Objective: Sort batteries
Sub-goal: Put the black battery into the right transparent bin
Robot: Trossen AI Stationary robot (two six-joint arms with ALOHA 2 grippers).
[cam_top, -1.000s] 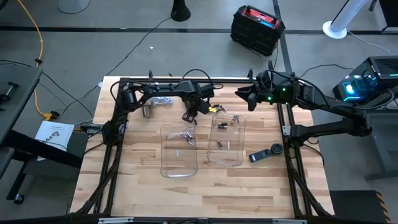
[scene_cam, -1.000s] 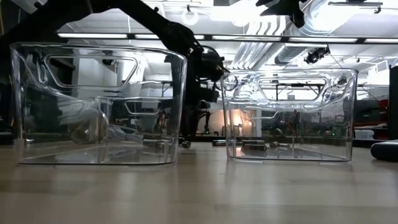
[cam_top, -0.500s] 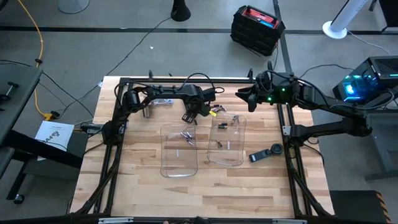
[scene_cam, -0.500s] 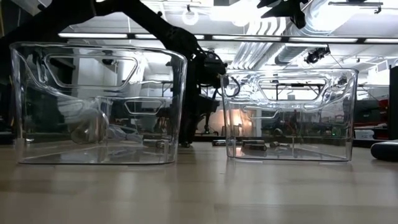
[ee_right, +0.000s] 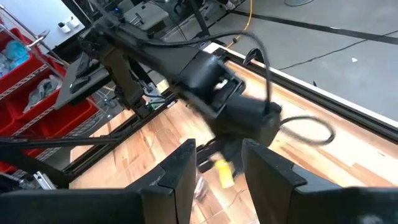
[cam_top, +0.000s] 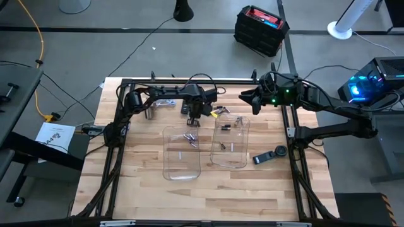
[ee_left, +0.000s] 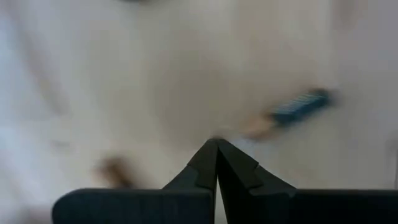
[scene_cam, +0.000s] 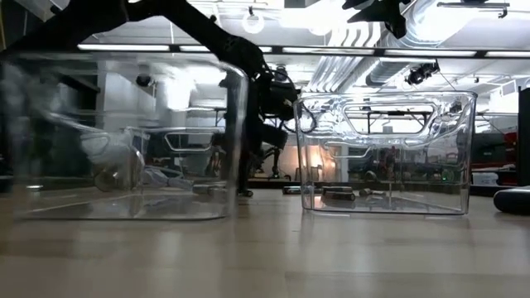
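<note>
**Above the desk: left arm reaches past two trays**

Over the desk [cam_top: 139, 183], the left gripper [cam_top: 193, 120] points down beyond two clear trays [cam_top: 182, 151], batteries [cam_top: 189, 137] inside both. Right gripper [cam_top: 247, 99] waits raised.

Low view: both trays stand apart.

Left wrist: fingers [ee_left: 202, 167] pressed together, empty.

Right wrist: fingers [ee_right: 180, 171] spread.

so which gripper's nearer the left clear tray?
Left. The left gripper hangs just beyond the far edge of the left clear tray, fingers shut. The right gripper waits farther off, past the right tray's far corner, fingers open.
</note>
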